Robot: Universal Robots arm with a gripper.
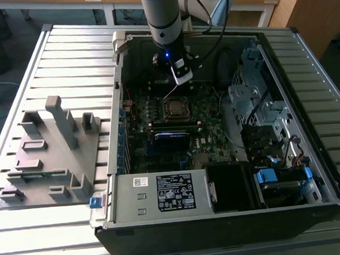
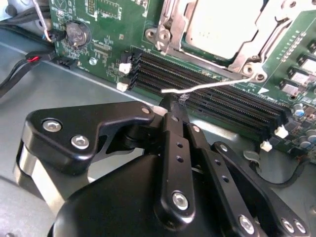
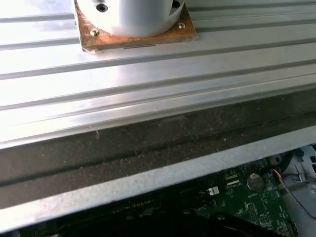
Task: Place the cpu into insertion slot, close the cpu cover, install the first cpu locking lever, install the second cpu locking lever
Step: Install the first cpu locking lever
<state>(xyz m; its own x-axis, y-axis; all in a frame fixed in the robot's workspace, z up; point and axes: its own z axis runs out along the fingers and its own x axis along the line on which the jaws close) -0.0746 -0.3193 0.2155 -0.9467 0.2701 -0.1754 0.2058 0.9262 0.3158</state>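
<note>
Sitting in the small square silver-rimmed insertion slot (image 1: 174,108), the flat square cpu with a dull grey metal top (image 2: 222,27) lies beneath the thin silvery windowed cpu cover (image 2: 167,22), which appears to be down over it. A thin silvery wire locking lever (image 2: 217,85) runs from the socket's corner out to the black two-fingered gripper (image 2: 173,104). The gripper's fingers are drawn together at the lever's free end, apparently pinching it.

Assessment: the lever looks like light, springy wire, smooth enough to slip from the pads, and its bare end is the sound place to hold. The chip and socket are likely fragile and should take no sideways load.

In the second wrist view, long black memory slots (image 2: 212,101) lie between gripper and socket, directly under the lever. In the exterior view the gripper stands at twelve o'clock from the socket, inside the open black computer case (image 1: 306,96). A grey metal drive cage (image 1: 251,93) stands at three o'clock. Room is tight sideways and freest upward.
</note>
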